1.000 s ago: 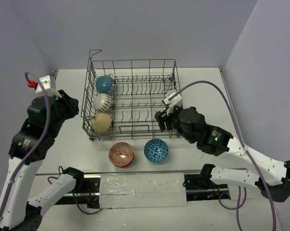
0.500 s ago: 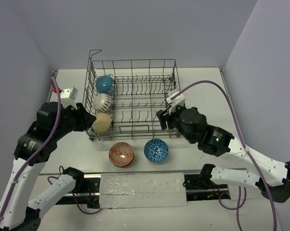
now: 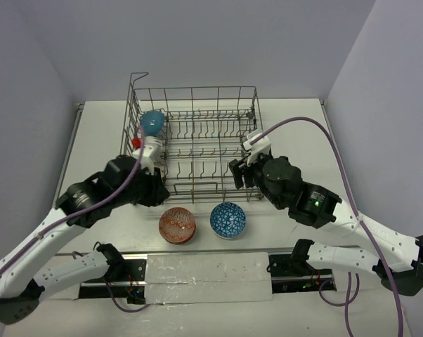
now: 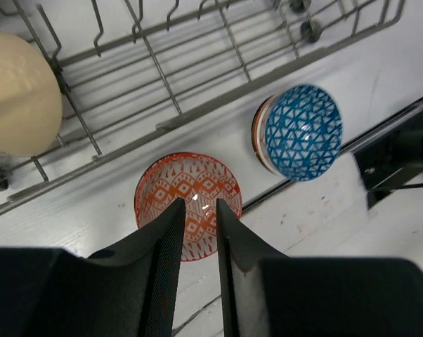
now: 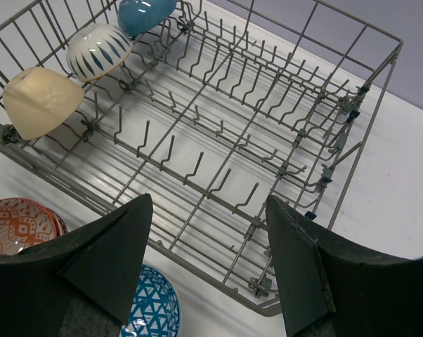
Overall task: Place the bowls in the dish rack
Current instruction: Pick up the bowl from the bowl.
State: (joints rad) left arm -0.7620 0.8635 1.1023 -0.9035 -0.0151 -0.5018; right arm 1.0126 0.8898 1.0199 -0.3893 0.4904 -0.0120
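**Top external view: three bowls in the rack, two on the bench**

The dish rack point(image 3: 197, 89) is placed at the middle of the bench point(image 3: 296, 133), towards its far side. In its left column a cream bowl point(image 5: 39, 102), a white bowl with blue marks point(image 5: 99, 50) and a teal bowl point(image 3: 152, 121) are set on edge between the tines. The left fingers point(image 4: 168, 246) are held over the rack's near left part, behind the red patterned bowl point(image 3: 178, 225), only narrowly apart, with nothing gripped. Just right of it, a blue patterned bowl point(image 3: 228, 220) is seen in front of the rack. The right fingers point(image 5: 109, 260) are spread wide and empty, above the rack's near right side.
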